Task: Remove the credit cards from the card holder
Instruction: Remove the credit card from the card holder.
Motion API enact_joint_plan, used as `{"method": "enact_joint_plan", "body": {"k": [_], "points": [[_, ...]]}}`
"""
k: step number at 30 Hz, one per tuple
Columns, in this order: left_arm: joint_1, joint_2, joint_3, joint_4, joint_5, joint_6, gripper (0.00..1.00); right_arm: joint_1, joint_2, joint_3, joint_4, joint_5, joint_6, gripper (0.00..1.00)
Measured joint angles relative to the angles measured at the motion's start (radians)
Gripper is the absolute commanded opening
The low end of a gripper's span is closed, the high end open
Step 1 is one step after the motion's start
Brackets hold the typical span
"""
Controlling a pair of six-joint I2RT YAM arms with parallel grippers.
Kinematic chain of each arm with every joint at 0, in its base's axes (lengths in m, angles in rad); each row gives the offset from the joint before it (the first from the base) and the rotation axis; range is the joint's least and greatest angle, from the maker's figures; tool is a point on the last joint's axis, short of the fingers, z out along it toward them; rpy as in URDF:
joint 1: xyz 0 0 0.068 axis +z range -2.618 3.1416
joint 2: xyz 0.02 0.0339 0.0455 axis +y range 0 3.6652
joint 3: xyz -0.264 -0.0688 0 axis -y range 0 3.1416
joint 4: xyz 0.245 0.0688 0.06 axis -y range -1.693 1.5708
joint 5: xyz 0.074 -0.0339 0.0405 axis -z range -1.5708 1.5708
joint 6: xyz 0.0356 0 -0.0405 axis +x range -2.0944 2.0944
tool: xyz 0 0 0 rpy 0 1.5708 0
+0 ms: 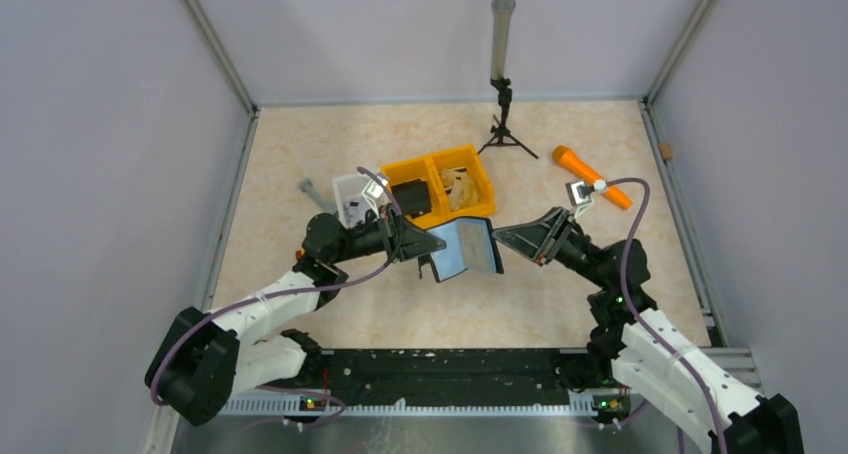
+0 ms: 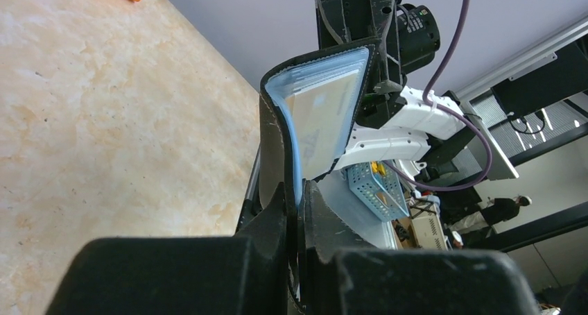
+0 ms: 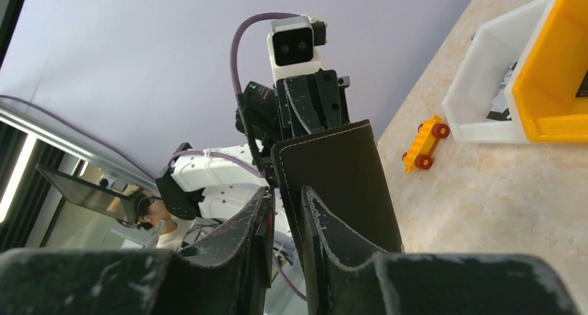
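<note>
Left gripper (image 1: 437,246) pinches the open card holder's (image 1: 468,250) 9 o'clock edge; right gripper (image 1: 499,236) straddles its 3 o'clock edge, grip unclear.

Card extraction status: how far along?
Done: card holder lifted off the table and opened. In hand: left gripper shut on one flap, right gripper straddles the other. Left: credit cards still sit in the sleeves; none visibly out yet.

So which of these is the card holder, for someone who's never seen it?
Find the yellow bin in the middle. Just in front of it, held up by the left claw, is the card holder. It is the only folding thing, black outside and pale blue inside.
</note>
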Motion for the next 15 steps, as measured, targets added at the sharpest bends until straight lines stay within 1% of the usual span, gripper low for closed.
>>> {"method": "enact_joint_plan", "body": {"k": [3,5,6,7,10,11,15], "points": [[0.0,0.0,0.0,0.0,0.004,-0.002,0.0,0.0,0.007,0.0,-0.011,-0.001,-0.008,0.42],[0.0,0.0,0.0,0.001,0.009,-0.006,0.0,0.0,0.011,0.0,-0.024,-0.001,-0.015,0.48],[0.0,0.0,0.0,0.002,0.014,-0.009,0.0,0.0,0.012,0.0,-0.029,-0.001,-0.019,0.48],[0.0,0.0,0.0,0.003,0.017,-0.016,0.0,0.0,0.013,0.0,-0.034,-0.002,-0.023,0.48],[0.0,0.0,0.0,0.012,0.023,-0.034,0.0,0.0,0.018,0.0,-0.035,-0.007,-0.03,0.35],[0.0,0.0,0.0,0.02,0.024,-0.042,0.0,0.0,0.021,0.0,-0.031,-0.011,-0.032,0.32],[0.0,0.002,0.0,0.058,0.031,-0.073,0.0,0.0,0.042,0.0,-0.013,-0.027,-0.027,0.3]]}}
